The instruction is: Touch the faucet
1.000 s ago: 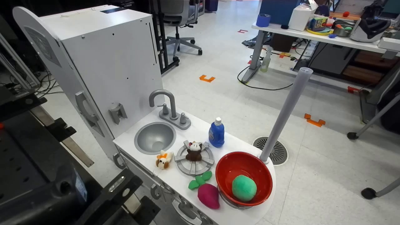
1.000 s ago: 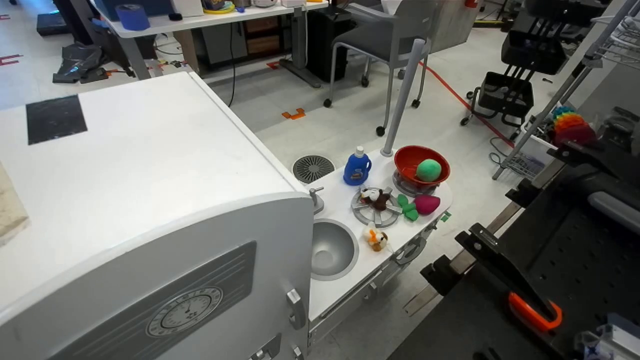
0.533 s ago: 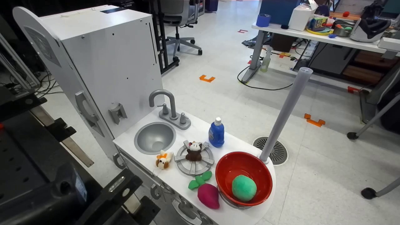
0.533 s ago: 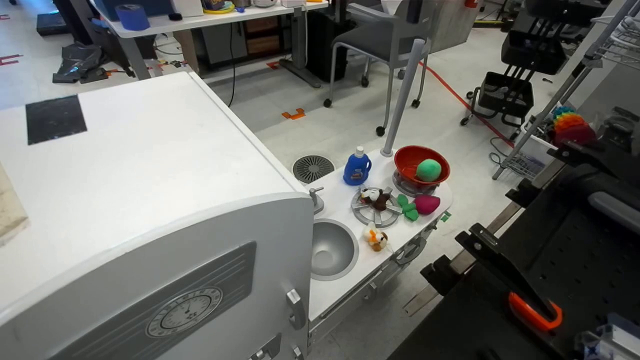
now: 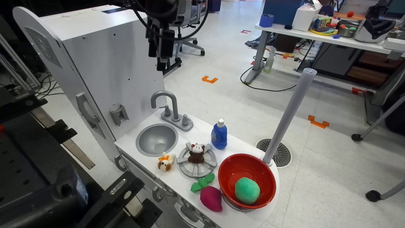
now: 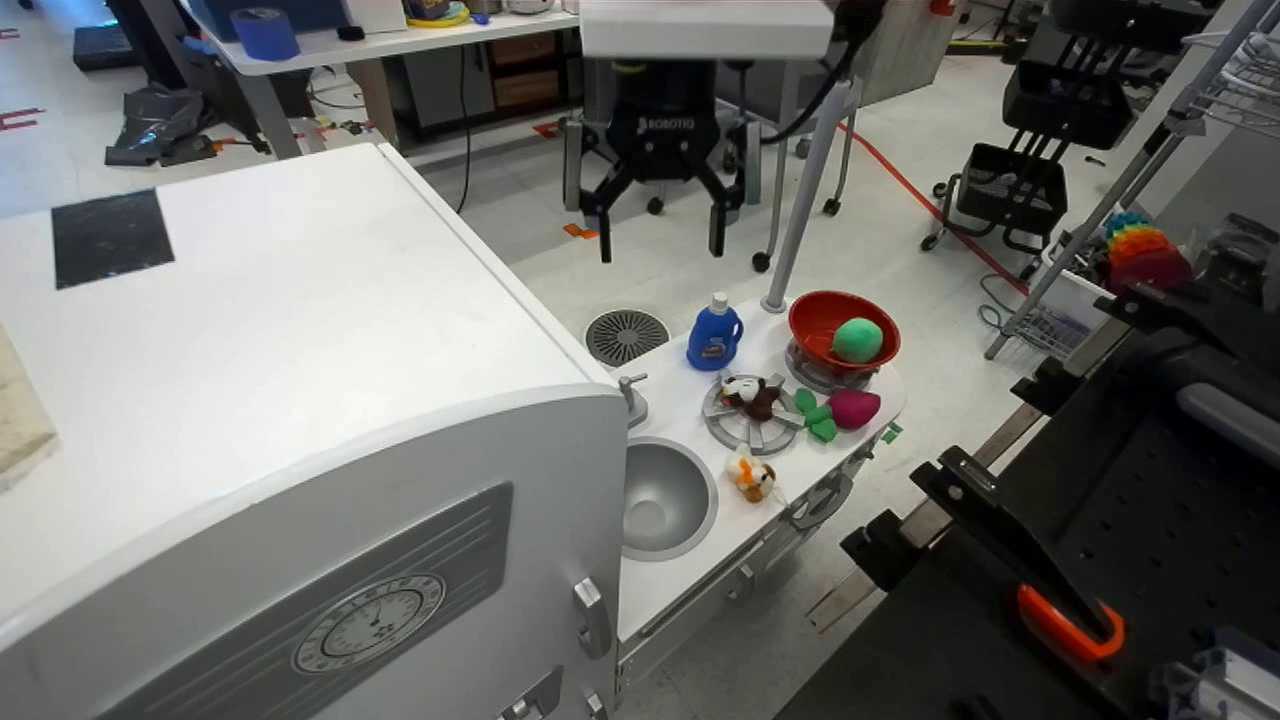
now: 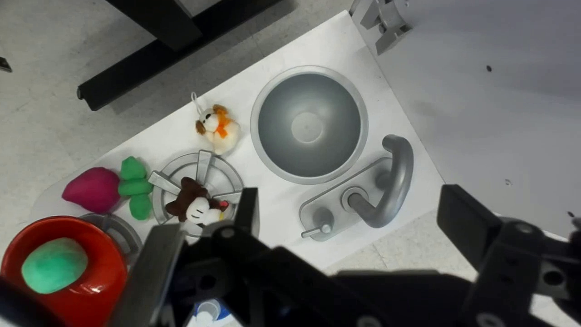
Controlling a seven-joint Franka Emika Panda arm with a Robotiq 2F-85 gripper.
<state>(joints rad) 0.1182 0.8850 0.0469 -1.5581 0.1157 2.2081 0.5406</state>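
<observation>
The grey faucet [image 5: 175,107] stands upright on the white counter behind the round sink [image 5: 156,141], its spout arching over toward the basin. In an exterior view only a side knob and part of the faucet base [image 6: 635,405] show; the fridge hides the rest. My gripper [image 6: 661,253] hangs pointing down, open and empty, above the counter's back side and well above the faucet. It also shows at the top in an exterior view [image 5: 161,63]. In the wrist view the faucet [image 7: 401,177] appears between the spread fingers of my gripper [image 7: 349,193], lower down and untouched.
A tall white toy fridge [image 5: 117,63] stands beside the sink. On the counter are a blue bottle [image 5: 219,136], two plush toys, a pink-and-green plush vegetable [image 5: 211,198] and a red bowl [image 5: 229,167] with a green ball. A grey pole [image 5: 289,117] rises at the counter's back.
My gripper and arm have come down into both exterior views from the top; half a second ago only a dark tip showed at one top edge. The faucet and counter things have not moved.
</observation>
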